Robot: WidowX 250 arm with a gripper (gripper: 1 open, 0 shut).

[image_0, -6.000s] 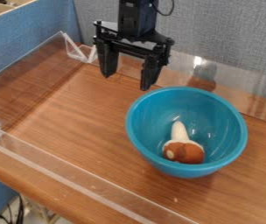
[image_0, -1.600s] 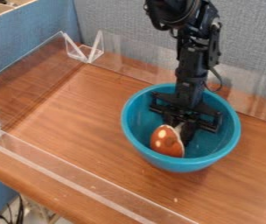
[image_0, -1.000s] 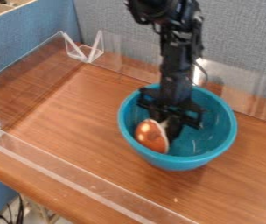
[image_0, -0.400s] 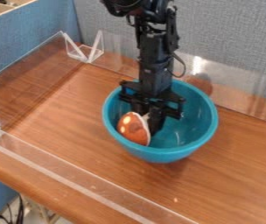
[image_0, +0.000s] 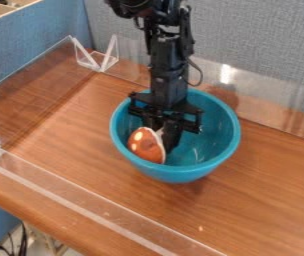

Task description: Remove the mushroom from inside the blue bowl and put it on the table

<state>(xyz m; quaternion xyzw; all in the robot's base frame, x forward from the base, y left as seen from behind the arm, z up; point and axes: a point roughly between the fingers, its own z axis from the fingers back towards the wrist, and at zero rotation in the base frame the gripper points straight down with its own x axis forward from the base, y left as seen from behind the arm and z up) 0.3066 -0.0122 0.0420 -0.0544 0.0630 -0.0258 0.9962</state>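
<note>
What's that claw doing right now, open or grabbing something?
Gripper: closed, down inside the blue bowl, with the mushroom against its fingers; whether it truly grips the mushroom cannot be told.

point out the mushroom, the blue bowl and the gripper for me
mushroom (image_0: 145,143): camera view, on its orange-brown cap inside the bowl.
blue bowl (image_0: 216,146): camera view, on the bare inner wall at the right.
gripper (image_0: 164,135): camera view, midway between its fingertips, down in the bowl.

The black gripper (image_0: 164,138) descended into the glossy teal-blue plastic bowl (image_0: 175,137), which slid left with the orange-capped mushroom (image_0: 145,141).
</note>
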